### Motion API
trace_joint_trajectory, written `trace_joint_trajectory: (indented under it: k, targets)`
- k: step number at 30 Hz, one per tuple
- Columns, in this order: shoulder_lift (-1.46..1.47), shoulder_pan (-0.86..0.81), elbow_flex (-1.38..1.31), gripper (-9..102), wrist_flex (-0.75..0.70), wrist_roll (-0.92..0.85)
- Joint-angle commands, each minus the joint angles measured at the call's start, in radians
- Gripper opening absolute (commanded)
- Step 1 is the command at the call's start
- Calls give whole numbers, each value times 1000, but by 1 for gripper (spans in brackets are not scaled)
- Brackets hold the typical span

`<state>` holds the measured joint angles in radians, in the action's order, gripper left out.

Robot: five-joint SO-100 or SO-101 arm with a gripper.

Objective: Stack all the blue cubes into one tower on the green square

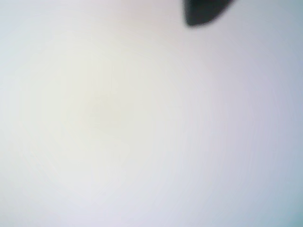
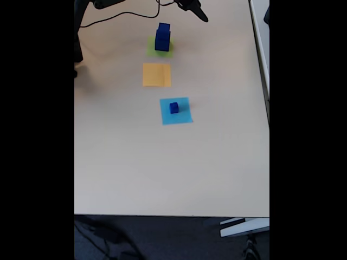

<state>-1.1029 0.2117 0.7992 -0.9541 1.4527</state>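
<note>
In the fixed view, a tower of blue cubes point(image 2: 162, 38) already stands on the green square point(image 2: 160, 52) near the top of the table point(image 2: 135, 162). It looks like two cubes, a smaller one on a bigger one, but it is too small to be sure of the count. One small cube point(image 2: 173, 108) is left. It sits alone on the light blue square point(image 2: 176, 116), lower down in the picture. Between the two lies the orange square point(image 2: 156, 75), with nothing on it. So I think most of the job is done, and the small cube has yet to go on top of the tower. The pincer point(image 2: 199, 14) is a dark shape at the top edge of the fixed view, up and to the right of the tower and near it. It is well apart from the small cube, with the orange square lying in between. I cannot tell if the pincer is open or closed, and I see nothing in it. The wrist view is a pale blur with one dark tip point(image 1: 203, 13) at the top.
</note>
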Motion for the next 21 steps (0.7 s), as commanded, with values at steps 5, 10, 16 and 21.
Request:
trace_joint_trajectory:
  k: [5,10,16,21]
  targets:
    - [-195,-95,60,33,23,-150]
    - [-245,-149,75,31,-103,-172]
    - [-337,-236,255,31,-120,-250]
    - [-380,-293,336,31,-84,-350]
